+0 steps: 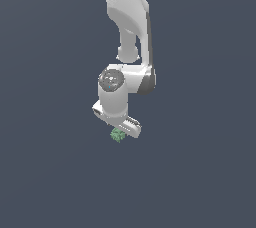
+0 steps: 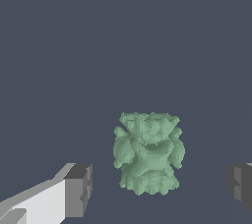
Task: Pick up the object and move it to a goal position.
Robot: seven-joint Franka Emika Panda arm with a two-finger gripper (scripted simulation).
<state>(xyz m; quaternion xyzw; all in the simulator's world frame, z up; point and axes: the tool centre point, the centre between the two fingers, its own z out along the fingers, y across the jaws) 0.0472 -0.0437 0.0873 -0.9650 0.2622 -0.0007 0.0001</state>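
Grey floor, lump (image 2: 148, 153) between spread jaws.

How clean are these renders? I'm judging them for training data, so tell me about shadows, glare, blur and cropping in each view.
Exterior view: flat, even light, no cast shadow under the green lump, only soft highlights on the white arm, whose top is cropped; the lump is tiny and coarse. Wrist view: the lump looks blocky yet sharp, shaded by its own facets; both jaws are cut off by the frame edges.

The white arm (image 1: 131, 17) reaches straight down, wrist bent, its tool (image 2: 160, 186) spread wide with both dark pads (image 2: 78, 188) apart and gripping nothing.
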